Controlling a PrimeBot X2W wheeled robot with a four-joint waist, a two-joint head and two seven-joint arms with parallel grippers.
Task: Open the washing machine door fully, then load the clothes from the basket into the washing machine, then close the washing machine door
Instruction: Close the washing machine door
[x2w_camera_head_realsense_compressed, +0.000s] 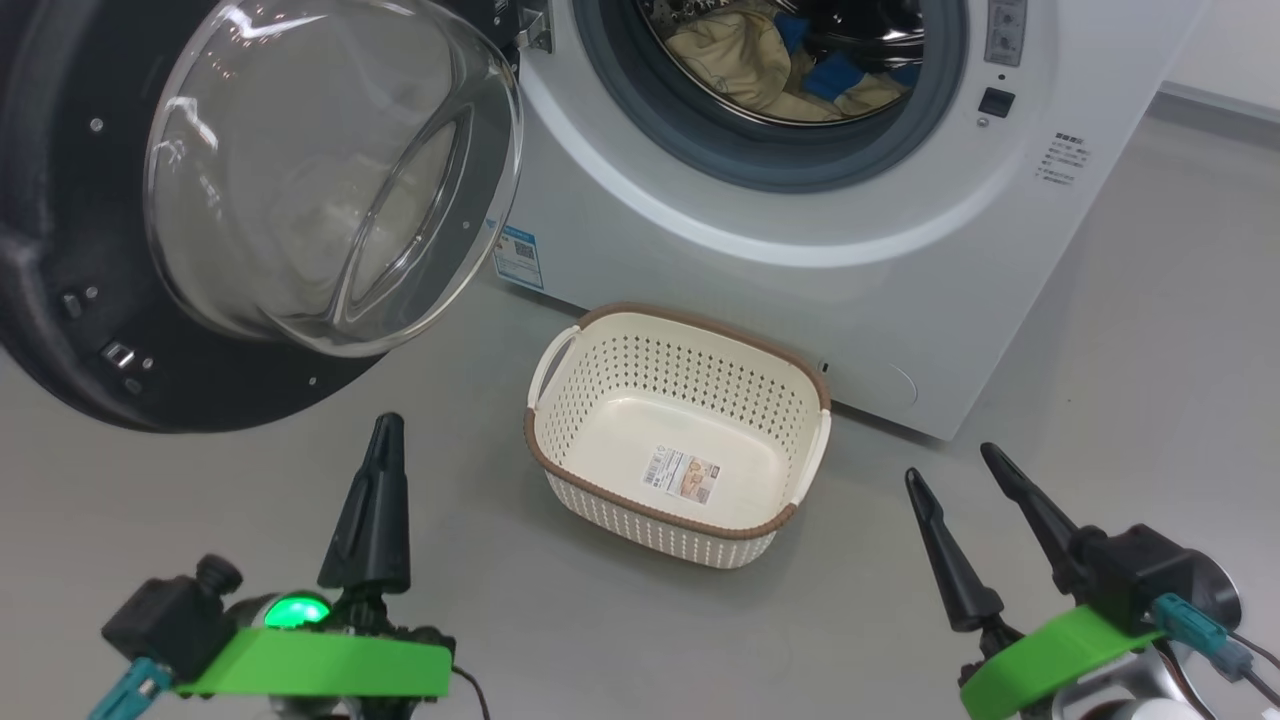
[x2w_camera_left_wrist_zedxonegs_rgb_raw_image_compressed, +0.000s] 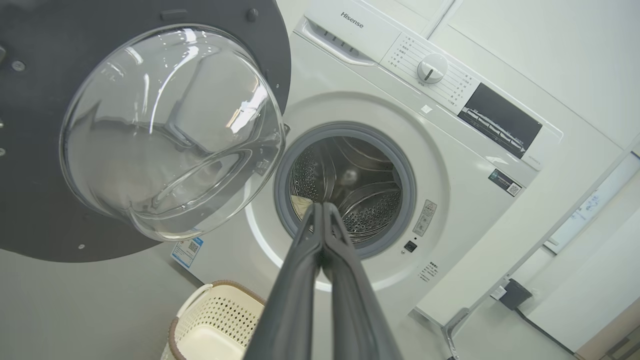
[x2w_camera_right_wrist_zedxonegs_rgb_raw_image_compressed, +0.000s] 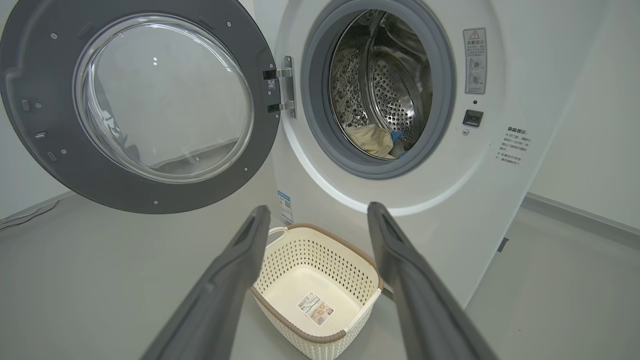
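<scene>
The washing machine (x2w_camera_head_realsense_compressed: 800, 260) stands with its door (x2w_camera_head_realsense_compressed: 250, 210) swung wide open to the left. Pale yellow clothes (x2w_camera_head_realsense_compressed: 730, 60) with blue patches lie inside the steel drum, seen also as clothes (x2w_camera_right_wrist_zedxonegs_rgb_raw_image_compressed: 370, 141) in the right wrist view. The cream basket (x2w_camera_head_realsense_compressed: 680, 340) sits on the floor in front of the machine, with just a label on its bottom. My left gripper (x2w_camera_head_realsense_compressed: 388, 425) is shut with nothing in it, low at the left of the basket. My right gripper (x2w_camera_head_realsense_compressed: 952, 462) is open, low at the right of the basket.
The open door (x2w_camera_left_wrist_zedxonegs_rgb_raw_image_compressed: 150, 130) overhangs the floor at the left, close above my left gripper. A grey floor surrounds the basket (x2w_camera_right_wrist_zedxonegs_rgb_raw_image_compressed: 320, 280). A pale wall runs behind and to the right of the machine, with a dark plug box (x2w_camera_left_wrist_zedxonegs_rgb_raw_image_compressed: 512, 294) at its foot.
</scene>
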